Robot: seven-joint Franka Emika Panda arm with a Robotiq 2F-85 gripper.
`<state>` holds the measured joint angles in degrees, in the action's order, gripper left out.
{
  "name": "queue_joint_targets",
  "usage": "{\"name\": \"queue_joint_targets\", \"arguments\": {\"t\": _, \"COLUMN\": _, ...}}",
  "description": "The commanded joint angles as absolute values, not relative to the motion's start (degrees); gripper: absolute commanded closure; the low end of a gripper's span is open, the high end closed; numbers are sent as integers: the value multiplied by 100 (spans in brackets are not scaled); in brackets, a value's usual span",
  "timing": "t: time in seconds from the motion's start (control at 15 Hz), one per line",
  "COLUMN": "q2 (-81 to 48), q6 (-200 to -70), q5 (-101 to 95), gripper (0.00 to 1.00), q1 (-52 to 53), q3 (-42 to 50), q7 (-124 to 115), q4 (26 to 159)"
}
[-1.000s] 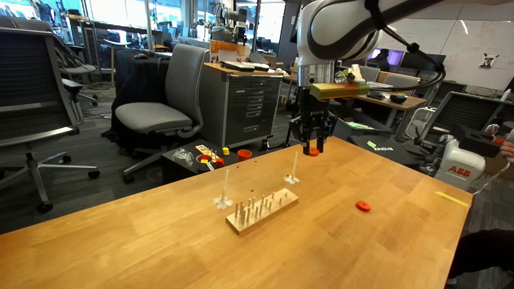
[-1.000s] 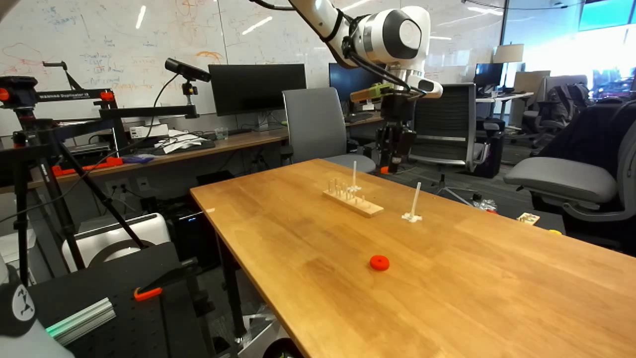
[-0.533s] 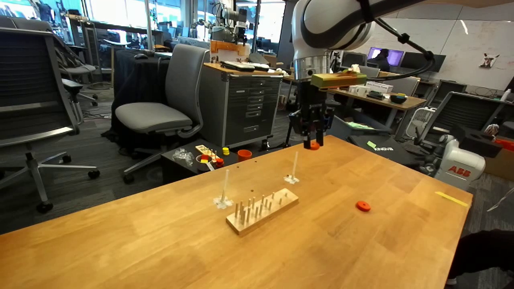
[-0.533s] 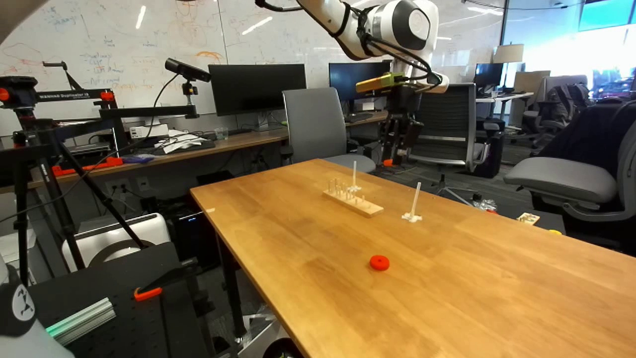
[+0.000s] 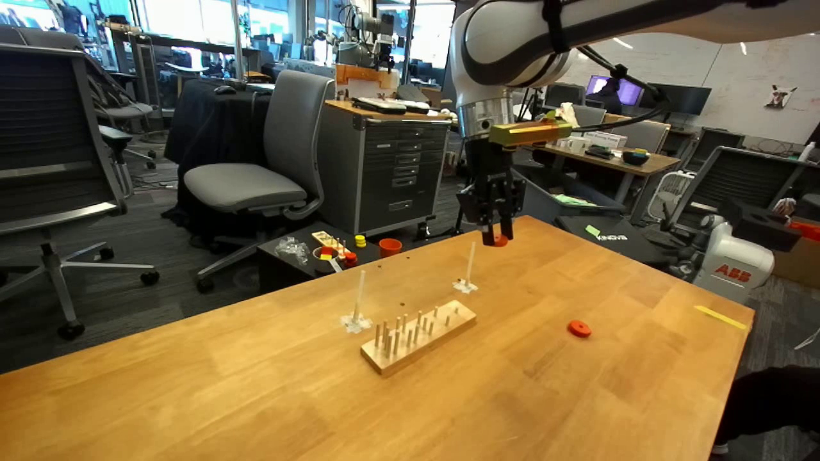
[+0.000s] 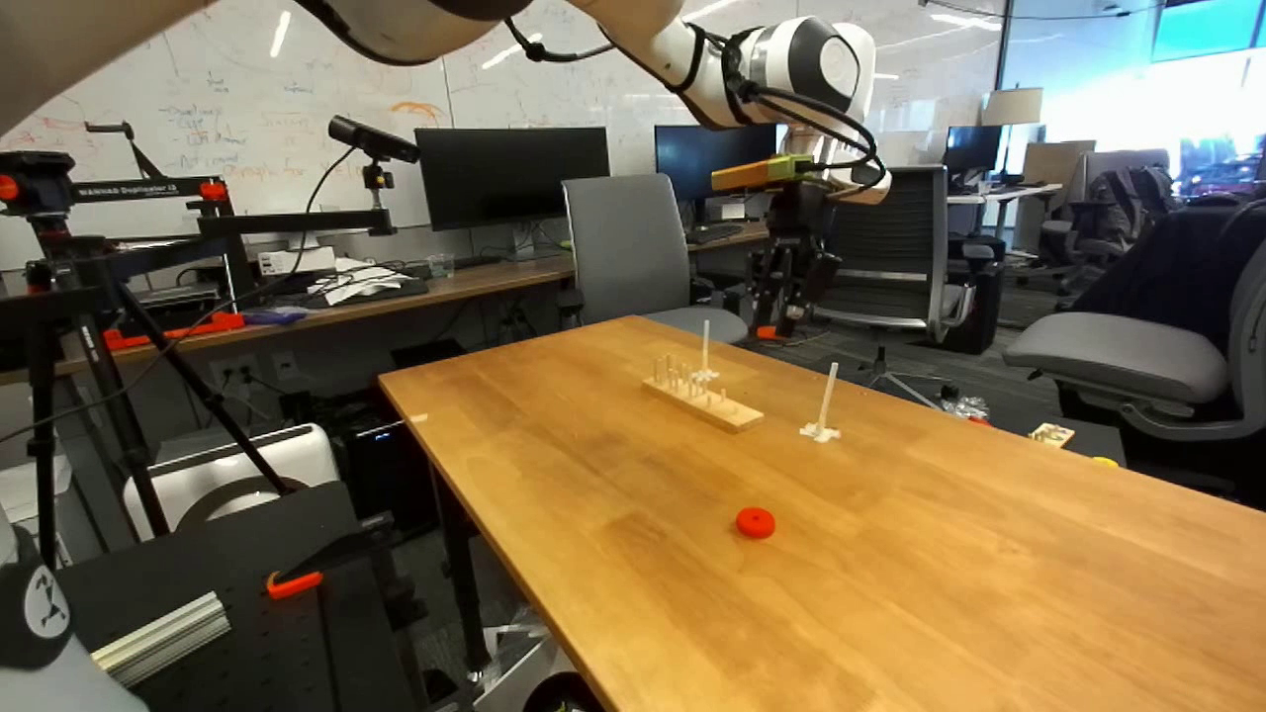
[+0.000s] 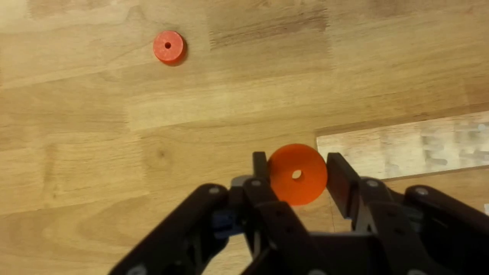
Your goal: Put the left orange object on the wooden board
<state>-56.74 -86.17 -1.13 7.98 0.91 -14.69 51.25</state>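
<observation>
Your orange disc point(image 7: 301, 188) hangs in the air clear of the desk point(image 5: 256, 390), roughly level, with the hand point(image 7: 297, 165) clamped on its opposite sides. The pegboard point(image 5: 423, 338) lies lower down; in the wrist view the disc shows just beside its shorter-peg end, so you are probably not over the middle yet. Come down off-centre and the pegs point(image 5: 387, 346) could catch the rim, tipping the disc or twisting it loose, since the grip seems to bear only on its edge. A low sideways sweep might also clip the thin post point(image 5: 471, 262) standing near that end. The redder disc point(image 7: 174, 53) lies well apart, so your likelier trouble is misjudged height or aim.
</observation>
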Motion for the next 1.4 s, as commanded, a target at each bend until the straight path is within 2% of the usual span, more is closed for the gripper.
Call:
{"name": "queue_joint_targets", "arguments": {"t": 0.0, "q2": -6098, "q6": -8154, "q5": -100, "gripper": 83, "q1": 757, "q3": 24, "q7": -1200, "q4": 4299}}
{"name": "queue_joint_targets", "arguments": {"t": 0.73, "q2": -6864, "q6": -7116, "q5": -190, "gripper": 83, "q1": 884, "q3": 41, "q7": -824, "q4": 3233}}
{"name": "queue_joint_targets", "arguments": {"t": 1.33, "q2": -6000, "q6": -7890, "q5": -103, "gripper": 83, "q1": 1145, "q3": 79, "q7": -1420, "q4": 3875}}
